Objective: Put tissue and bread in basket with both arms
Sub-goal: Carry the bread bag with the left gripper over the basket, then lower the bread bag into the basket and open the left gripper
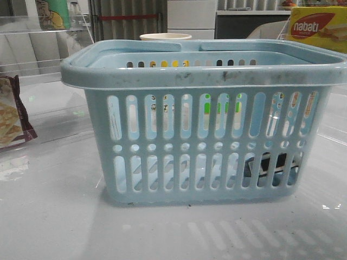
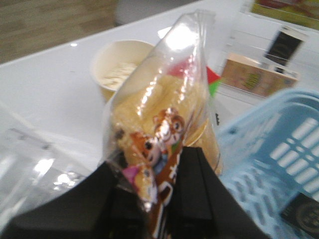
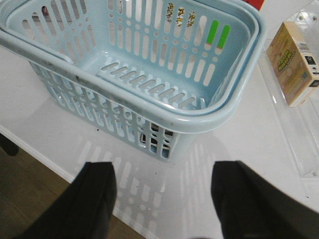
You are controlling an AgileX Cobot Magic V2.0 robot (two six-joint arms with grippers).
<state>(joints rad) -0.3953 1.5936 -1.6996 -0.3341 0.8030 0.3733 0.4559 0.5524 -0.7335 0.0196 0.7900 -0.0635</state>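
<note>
My left gripper (image 2: 164, 172) is shut on the bread (image 2: 159, 99), golden-yellow in a clear wrapper with a cartoon label, and holds it up beside the light-blue basket (image 2: 279, 149). A dark flat pack (image 2: 305, 215), apparently the tissue, lies inside the basket. In the front view it shows through the basket's (image 1: 206, 76) lower right slots as a dark shape (image 1: 268, 164). My right gripper (image 3: 164, 179) is open and empty over the table, just off the basket's (image 3: 149, 107) near corner. Neither gripper shows in the front view.
A paper cup (image 2: 119, 64) stands behind the basket, seen also in the front view (image 1: 165, 37). A maroon-edged cracker bag (image 1: 11, 114) lies at the left and a yellow nabati box (image 1: 317, 27) at the back right. A tan carton (image 3: 294, 62) lies in a clear tray.
</note>
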